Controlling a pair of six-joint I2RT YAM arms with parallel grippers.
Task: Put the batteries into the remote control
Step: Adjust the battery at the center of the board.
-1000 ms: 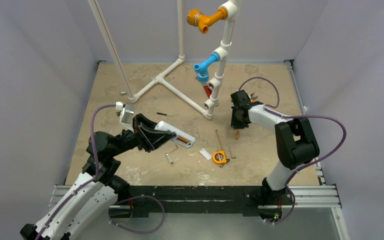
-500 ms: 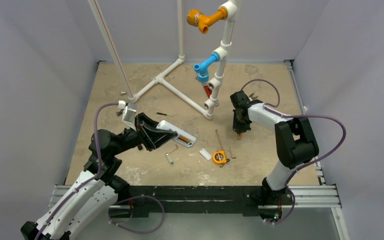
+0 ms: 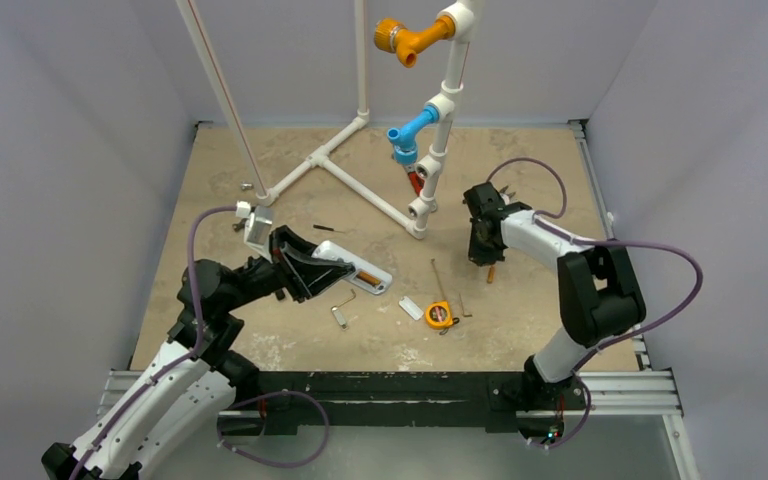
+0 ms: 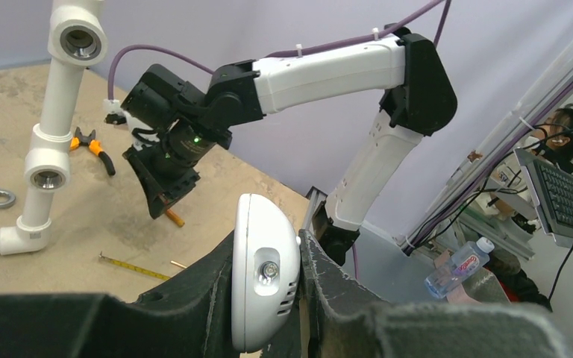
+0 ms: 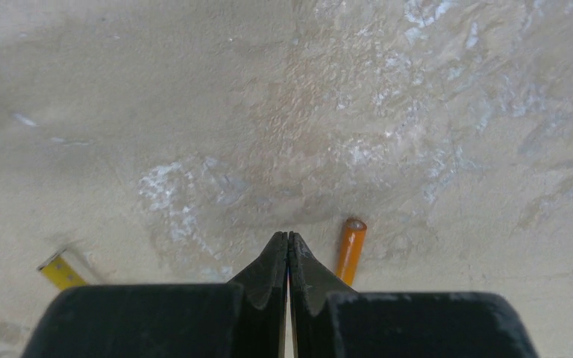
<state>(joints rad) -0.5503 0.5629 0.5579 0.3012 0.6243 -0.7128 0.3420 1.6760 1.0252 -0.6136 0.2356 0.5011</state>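
Top external: battery shifted right beside right tool.

Bright, even light falls from above. On the sandy beige table top a soft grey shadow lies just ahead of the tips of the right black pincer. The slim orange battery beside them looks sharp. The white plastic remote looks bright in the dark grip of the left black pincer.

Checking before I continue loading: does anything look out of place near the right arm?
Yes. The right gripper is shut on nothing, while a slim orange-copper cylindrical battery lies loose on the tan table right beside its fingertips. The slim white plastic remote control sits clamped in the left gripper; nothing odd there.
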